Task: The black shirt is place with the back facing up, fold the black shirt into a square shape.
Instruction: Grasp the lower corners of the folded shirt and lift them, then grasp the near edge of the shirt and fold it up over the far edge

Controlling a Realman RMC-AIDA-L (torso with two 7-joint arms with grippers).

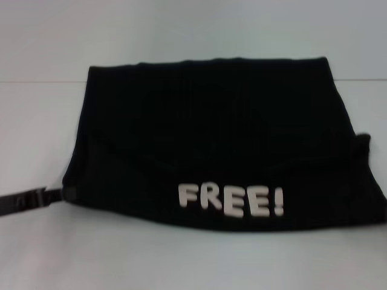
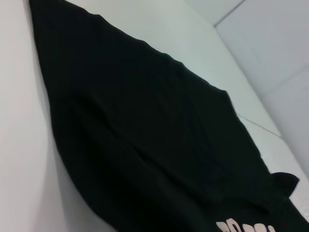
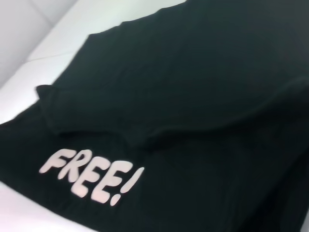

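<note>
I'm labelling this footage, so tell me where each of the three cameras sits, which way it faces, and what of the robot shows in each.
Head view: on the robot's head, looking forward and down at the black shirt on the white table; the left gripper shows at the shirt's left edge.
Left wrist view: on the left arm, looking across the shirt; no robot parts visible.
Right wrist view: on the right arm, looking over the shirt; no robot parts.
Shared: all three show the white FREE! lettering.

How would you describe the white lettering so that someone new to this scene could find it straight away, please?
Start from the white table, where the black shirt lies partly folded and fills most of the middle. Follow the shirt to its near edge, closest to the robot: the lettering sits there, slightly right of centre. It reads "FREE!" in chunky white cartoon capitals, the only light mark on the plain black fabric.
</note>
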